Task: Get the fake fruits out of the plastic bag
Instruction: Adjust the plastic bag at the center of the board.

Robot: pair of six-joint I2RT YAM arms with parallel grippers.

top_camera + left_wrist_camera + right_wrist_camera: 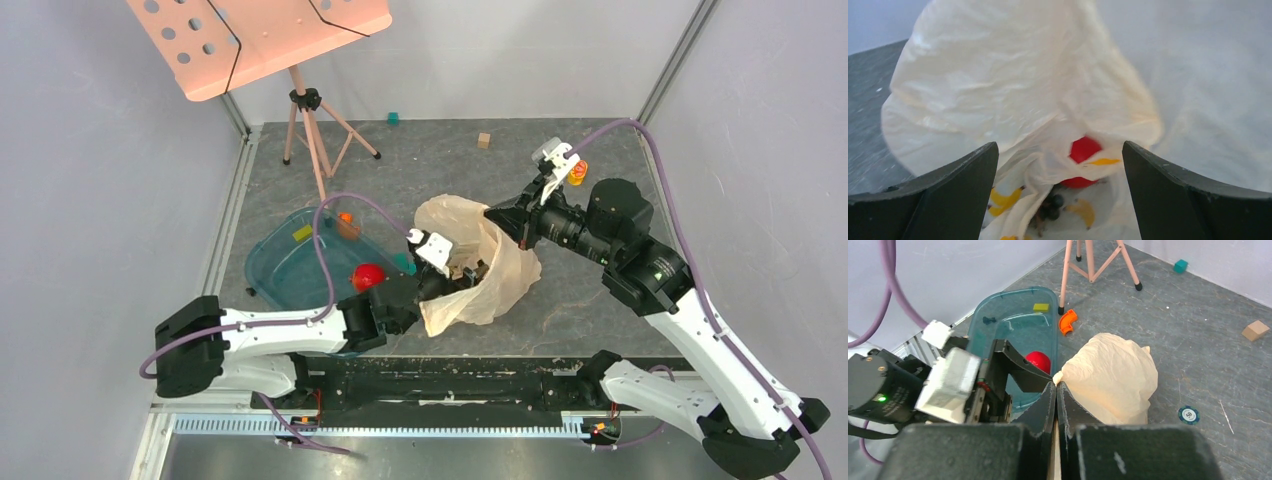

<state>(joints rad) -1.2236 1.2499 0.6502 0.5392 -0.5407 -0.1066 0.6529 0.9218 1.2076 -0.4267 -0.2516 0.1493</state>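
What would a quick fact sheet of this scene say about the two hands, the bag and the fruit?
Left hand: open, facing the bag's mouth
Right hand: shut, pinching the bag's edge
Plastic bag: crumpled, one edge held up
Inside bag: red apple, dark grapes
Outside bag: second red apple, lying in the teal tray

apple (1084, 150) half hid by bag (998, 90) fold | grapes (1050, 206) blurry, part covered
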